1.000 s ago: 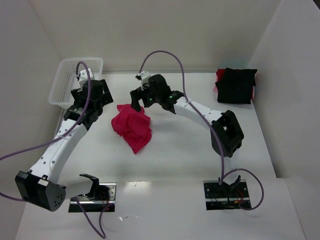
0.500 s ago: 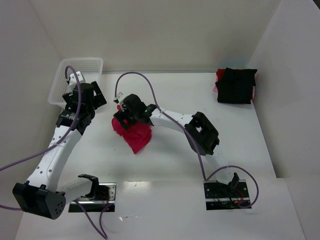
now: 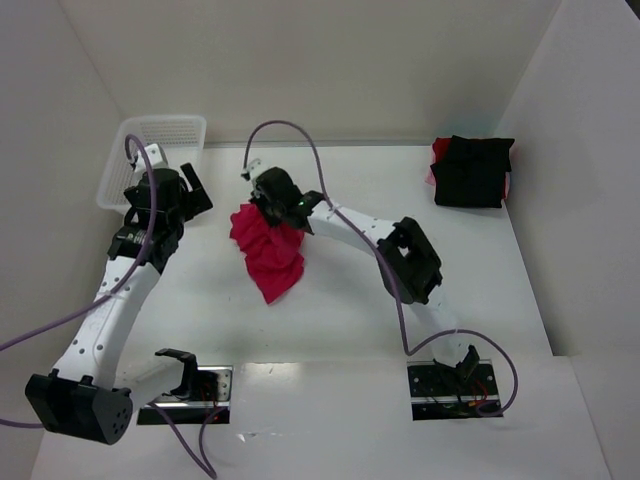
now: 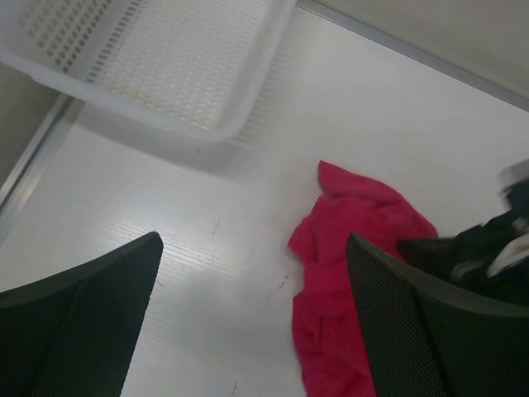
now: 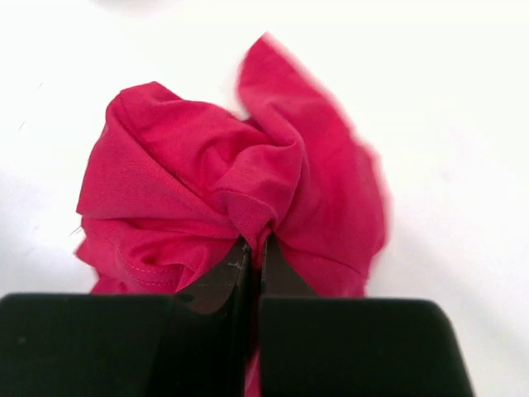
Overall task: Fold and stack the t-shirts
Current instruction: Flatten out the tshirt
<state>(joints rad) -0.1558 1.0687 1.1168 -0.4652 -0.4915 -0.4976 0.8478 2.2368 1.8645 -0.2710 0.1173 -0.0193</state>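
the crimson t-shirt (image 3: 268,250) is a soft, crumpled heap on the smooth white table (image 3: 350,320), left of centre. its folds bunch to a peak at the far end and trail to a point nearer me. my right pincer (image 5: 254,244) is closed on that peak, with a pinch of red cloth caught between its flat black fingers. the right arm stretches low across the table from the near right to reach it. the black t-shirt (image 3: 473,170) lies folded into a squarish block in the far right corner, with slivers of red cloth showing at its edges. the white plastic mesh basket (image 3: 150,135) sits in the far left corner. my left pincer (image 4: 254,248) hangs just on the near side of the basket, spread wide and gripping nothing, to the left of the crimson heap and apart from it.
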